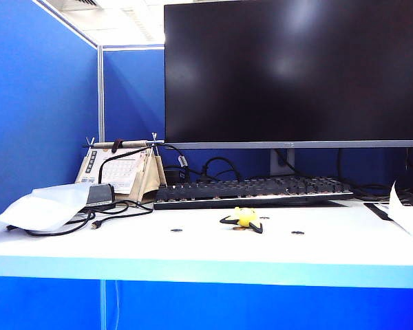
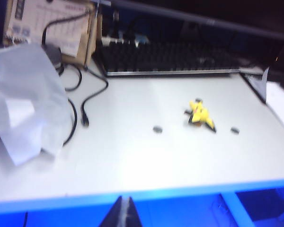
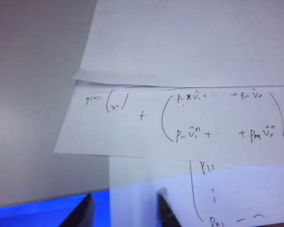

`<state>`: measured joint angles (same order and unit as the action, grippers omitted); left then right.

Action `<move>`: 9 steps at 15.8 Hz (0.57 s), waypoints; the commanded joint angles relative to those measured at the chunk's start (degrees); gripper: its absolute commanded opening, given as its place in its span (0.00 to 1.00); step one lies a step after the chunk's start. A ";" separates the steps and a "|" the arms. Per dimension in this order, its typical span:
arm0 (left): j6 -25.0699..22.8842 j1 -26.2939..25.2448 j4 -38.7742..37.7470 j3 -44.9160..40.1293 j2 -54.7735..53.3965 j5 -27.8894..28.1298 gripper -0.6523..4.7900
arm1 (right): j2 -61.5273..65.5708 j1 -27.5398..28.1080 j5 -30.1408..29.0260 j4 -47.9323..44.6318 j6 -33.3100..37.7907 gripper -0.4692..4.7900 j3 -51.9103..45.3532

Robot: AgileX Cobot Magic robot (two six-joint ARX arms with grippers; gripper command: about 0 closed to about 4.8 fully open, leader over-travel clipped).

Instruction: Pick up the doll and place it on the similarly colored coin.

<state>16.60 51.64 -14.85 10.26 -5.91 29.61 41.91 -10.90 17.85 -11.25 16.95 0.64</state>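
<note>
Doll, a tiny yellow hard-looking toy figure with black-tipped ears, lay on the white table before the black keyboard, over a brass-coloured coin. It looked light, stiff and slippery; its body seemed the best hold. Left gripper hung off the table edge with jaws together; right gripper hovered over handwritten papers, jaws apart.

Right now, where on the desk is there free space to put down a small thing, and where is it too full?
Free: the white strip along the front edge of the desk, and the patch between the cable and the left dark coin. Crowded: around the doll, and the left end by the white bag. Papers cover the right end.
</note>
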 commanded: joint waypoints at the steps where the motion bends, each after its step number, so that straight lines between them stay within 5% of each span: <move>1: -0.04 0.04 -0.35 -3.32 1.60 0.13 0.11 | -0.13 0.00 0.09 -0.72 0.17 0.41 0.15; 6: 0.39 0.04 -4.52 -4.22 2.03 -0.07 0.11 | -0.13 0.00 0.09 -0.72 0.20 0.41 0.15; 9: 2.82 0.02 -14.23 -4.26 5.16 0.00 0.11 | -0.11 0.00 0.09 -0.72 0.17 0.41 0.15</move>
<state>18.06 51.64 -25.39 5.85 -1.85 29.58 41.91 -10.90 17.87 -11.25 16.95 0.64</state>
